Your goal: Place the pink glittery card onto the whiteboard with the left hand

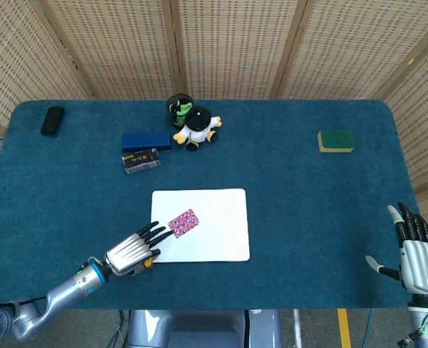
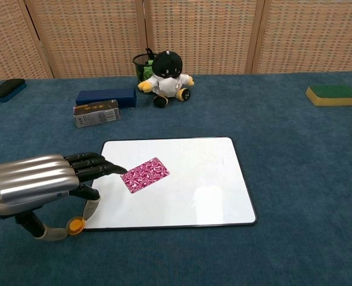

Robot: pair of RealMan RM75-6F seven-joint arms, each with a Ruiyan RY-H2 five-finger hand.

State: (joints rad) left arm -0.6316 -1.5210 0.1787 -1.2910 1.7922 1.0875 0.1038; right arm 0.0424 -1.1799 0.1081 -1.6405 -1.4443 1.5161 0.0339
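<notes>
The pink glittery card [image 1: 184,222] [image 2: 145,174] lies flat on the left part of the whiteboard [image 1: 217,233] [image 2: 205,179]. My left hand [image 1: 132,251] [image 2: 41,183] hovers over the board's front left corner, its dark fingertips [image 2: 107,168] stretched toward the card's left end and just short of it. A small orange disc is in this hand. My right hand [image 1: 416,255] shows only in the head view, at the table's front right edge, fingers apart and empty.
At the back stand a plush penguin [image 1: 197,127], a black mesh cup [image 1: 176,107], a blue box [image 1: 145,141] and a small dark box [image 1: 141,160]. A black eraser [image 1: 52,119] lies far left, a green sponge [image 1: 336,141] far right.
</notes>
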